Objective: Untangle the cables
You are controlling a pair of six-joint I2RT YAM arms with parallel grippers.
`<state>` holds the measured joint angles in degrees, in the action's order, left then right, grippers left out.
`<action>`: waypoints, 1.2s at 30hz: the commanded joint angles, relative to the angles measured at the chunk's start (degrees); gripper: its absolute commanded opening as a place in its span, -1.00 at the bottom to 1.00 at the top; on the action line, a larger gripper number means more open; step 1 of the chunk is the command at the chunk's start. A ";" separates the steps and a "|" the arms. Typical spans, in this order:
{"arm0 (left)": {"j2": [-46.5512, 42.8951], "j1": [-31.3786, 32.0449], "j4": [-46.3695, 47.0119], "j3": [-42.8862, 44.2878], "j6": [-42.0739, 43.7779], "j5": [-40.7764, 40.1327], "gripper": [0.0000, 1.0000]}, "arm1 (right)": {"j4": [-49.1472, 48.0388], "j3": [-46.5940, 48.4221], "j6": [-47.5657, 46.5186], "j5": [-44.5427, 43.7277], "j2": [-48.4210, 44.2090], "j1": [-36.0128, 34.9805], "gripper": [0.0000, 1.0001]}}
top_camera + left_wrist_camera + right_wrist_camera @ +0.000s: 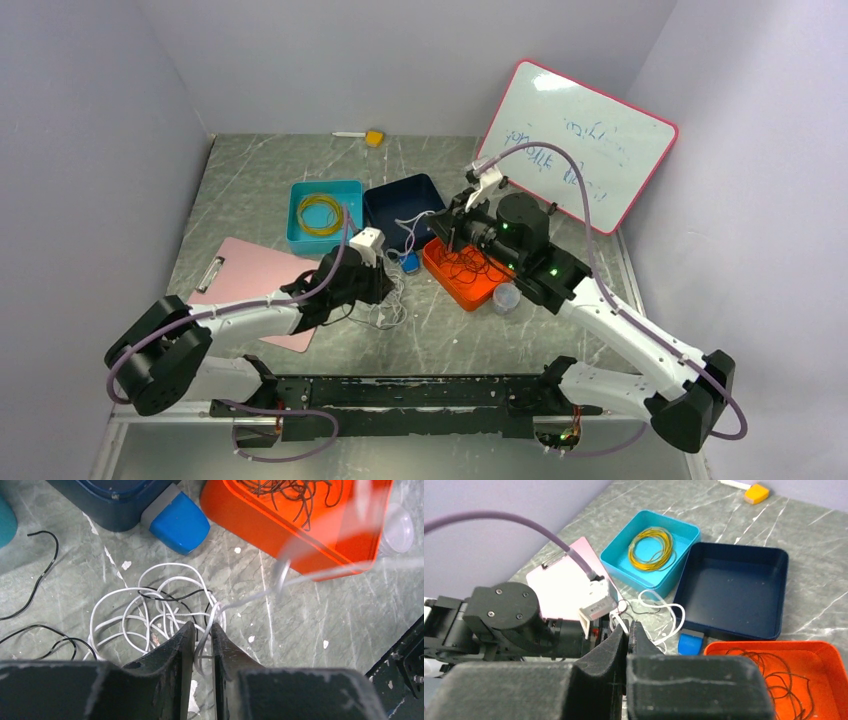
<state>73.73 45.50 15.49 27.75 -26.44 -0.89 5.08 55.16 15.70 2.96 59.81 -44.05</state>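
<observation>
Nearest to the lens in the left wrist view, the left gripper comes up from the bottom edge. Its two dark fingers are almost together, with only a narrow slit between them. One white strand passes through that slit, but it is not pinched there. This strand belongs to the cables, a loose bunch of white loops with a few dark ones threaded through, lying on the table just above the fingertips, in the lower middle of the frame. They look very light, soft but with some stiffness, so a pull on one strand will probably drag the whole bunch. The better hold is on a free outer loop or an end, not on the knotted middle. From the slit the white strand rises toward the upper right and becomes blurred. In the upper right stands the orange tray with dark wires inside. At the top are a blue plug and the navy tray. In the right wrist view the right gripper shows its fingers closed together at the lower middle. Whether a strand is between them, I cannot tell.
</observation>
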 commanded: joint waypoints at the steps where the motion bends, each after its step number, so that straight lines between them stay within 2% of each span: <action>1: 1.87 0.39 2.51 -1.14 -1.26 -1.57 -0.53 | 1.89 3.86 -1.83 -2.53 -1.57 0.02 -1.00; 5: 3.45 0.41 3.71 -2.09 -1.91 -1.34 -0.53 | 2.48 5.46 -2.00 -3.64 -2.59 -0.06 -1.00; 15: 7.98 0.65 6.30 -4.11 -3.78 -2.35 -0.32 | 5.99 14.18 -5.58 -8.94 -4.63 -0.04 -1.00; 19: 10.19 0.82 6.70 -3.97 -4.40 -2.79 -0.32 | 7.05 17.43 -7.12 -9.68 -4.26 0.00 -1.00; 31: 3.68 1.31 0.93 -6.33 -5.01 -3.18 -0.64 | 4.64 16.58 -10.13 -14.11 4.03 0.04 -1.00; 36: -2.98 2.23 -3.15 -7.66 -5.43 -2.06 -0.75 | 2.24 16.55 -10.76 -15.68 10.92 0.35 -1.00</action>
<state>75.83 46.63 16.43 21.37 -31.18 -3.84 10.20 72.27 6.35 -10.44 66.83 -44.05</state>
